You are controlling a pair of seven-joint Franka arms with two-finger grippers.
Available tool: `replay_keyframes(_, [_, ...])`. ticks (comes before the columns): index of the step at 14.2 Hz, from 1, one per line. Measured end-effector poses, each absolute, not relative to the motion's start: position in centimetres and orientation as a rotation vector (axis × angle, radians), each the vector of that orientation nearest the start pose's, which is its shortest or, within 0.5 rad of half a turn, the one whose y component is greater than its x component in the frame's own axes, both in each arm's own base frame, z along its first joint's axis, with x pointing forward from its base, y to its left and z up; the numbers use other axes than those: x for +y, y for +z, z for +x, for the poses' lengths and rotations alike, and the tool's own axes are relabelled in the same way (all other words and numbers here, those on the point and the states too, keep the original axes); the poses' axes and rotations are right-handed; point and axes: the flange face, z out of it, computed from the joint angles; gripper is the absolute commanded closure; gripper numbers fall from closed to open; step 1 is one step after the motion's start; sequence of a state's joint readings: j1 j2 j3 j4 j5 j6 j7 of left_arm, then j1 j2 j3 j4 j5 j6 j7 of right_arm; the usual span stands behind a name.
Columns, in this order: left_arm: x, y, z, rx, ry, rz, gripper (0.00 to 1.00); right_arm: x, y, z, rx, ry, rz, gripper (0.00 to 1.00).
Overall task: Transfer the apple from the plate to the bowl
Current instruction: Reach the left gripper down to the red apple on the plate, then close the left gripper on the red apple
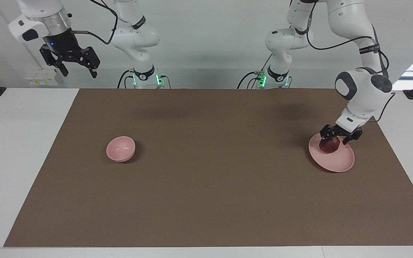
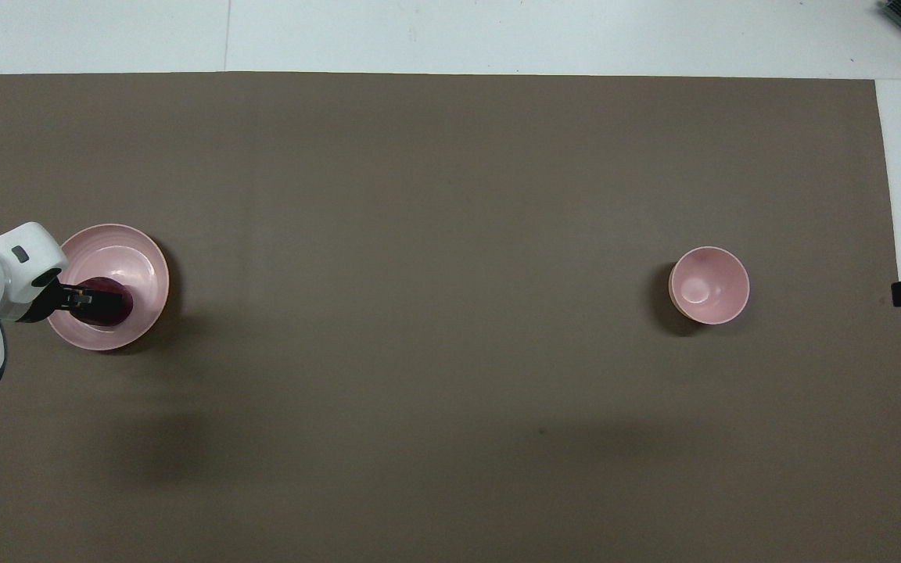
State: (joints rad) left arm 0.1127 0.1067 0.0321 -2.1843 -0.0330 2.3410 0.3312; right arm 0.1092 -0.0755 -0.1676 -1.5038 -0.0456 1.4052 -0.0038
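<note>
Left gripper point(image 1: 339, 138) down on the apple point(image 1: 330, 146), fingers straddling it, grip not yet certain; apple directly beneath, resting on the plate point(image 1: 337, 160). Bowl point(image 1: 120, 148) well apart toward the right arm's end, over bare brown mat point(image 1: 206, 200). Right gripper point(image 1: 73, 64) waiting high, fingers spread

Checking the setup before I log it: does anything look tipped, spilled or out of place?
Nothing stands out. The bowl sits upright, and the apple rests on the plate under the left gripper.

Left gripper point(image 1: 336, 139) low (right gripper point(image 1: 71, 64) raised)
</note>
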Motion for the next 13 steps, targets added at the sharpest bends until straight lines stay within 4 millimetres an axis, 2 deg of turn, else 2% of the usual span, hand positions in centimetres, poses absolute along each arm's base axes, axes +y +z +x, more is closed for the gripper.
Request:
replay_keyframes(1, [7.9,34.5,54.6,0.258,-0.085,-3.138,0.82,-4.0,68.1,51.1,0.097,0.04,-3.172,0.0])
replay_keyframes(2, [7.8,34.5,54.6,0.26,-0.086,-3.138,0.94,-4.0,68.1,51.1,0.097,0.04,-3.172,0.0])
replay_keyframes(3, [7.8,34.7,54.7,0.263,-0.094,-3.137,1.0,-4.0,68.1,51.1,0.097,0.04,-3.172,0.0])
replay_keyframes(8, [7.4,35.6,55.2,0.277,-0.126,-3.131,1.0,-4.0,68.1,51.1,0.097,0.04,-3.172,0.0])
replay_keyframes(11, [6.6,38.2,55.4,0.296,-0.155,-3.13,1.0,-4.0,68.1,51.1,0.097,0.041,-3.172,0.0])
replay_keyframes(13, [5.5,41.2,54.7,0.254,-0.133,-3.212,1.0,-4.0,68.1,51.1,0.097,0.041,-3.171,0.0])
